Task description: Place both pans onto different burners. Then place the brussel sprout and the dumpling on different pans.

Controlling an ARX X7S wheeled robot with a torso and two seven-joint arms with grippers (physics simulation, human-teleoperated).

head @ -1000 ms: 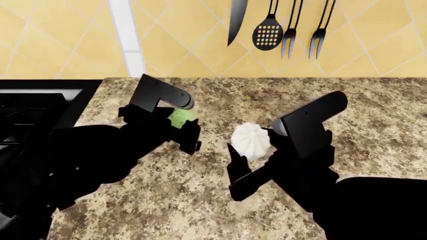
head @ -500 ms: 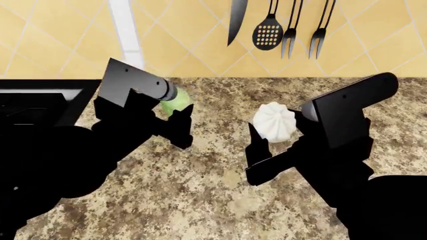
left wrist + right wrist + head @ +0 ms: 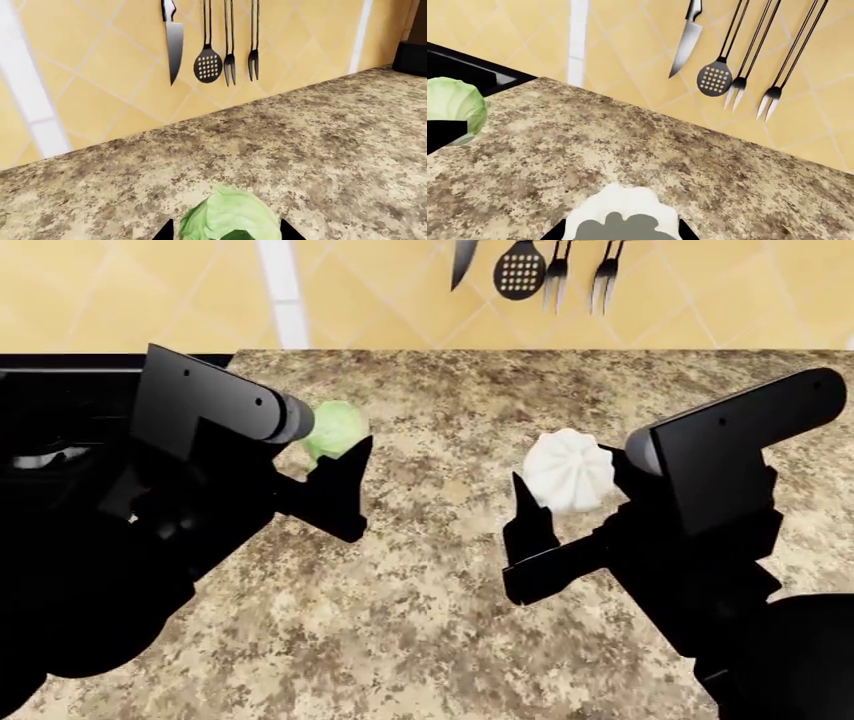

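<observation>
Both arms carry their loads clear of the counter (image 3: pixel 441 570), evidently so each item can travel to the stove (image 3: pixel 54 410) without dragging across the granite.

Left gripper (image 3: pixel 331 465): closed on the sprout (image 3: pixel 331 430). In the head view the green ball sits between the fingertips at the far end of the gripper, near the counter's stove-side edge. The left wrist view confirms this: the sprout (image 3: pixel 230 215) fills the gap between the two dark fingers, with bare counter beyond.

Right gripper (image 3: pixel 561 510): closed on the dumpling (image 3: pixel 570 470). The white pleated body sits at the fingertips, pleats facing the camera, well apart from the sprout. In the right wrist view the dumpling (image 3: pixel 620 212) is framed by the fingers on both sides, and the sprout (image 3: pixel 452 105) shows off to the stove side.

Carrying one item per arm suits the requirement that they end on different pans.

Pans and burners: not identifiable in these views. Only a black stove edge shows at the left of the head view. Whether the pans are already on burners cannot be told.

A knife (image 3: pixel 463 260) and utensils (image 3: pixel 554 270) hang on the tiled wall, clear of both arms.

Assessment: transport phase; placement not yet done. Risk lies in either round item slipping from a fingertip-only hold.
</observation>
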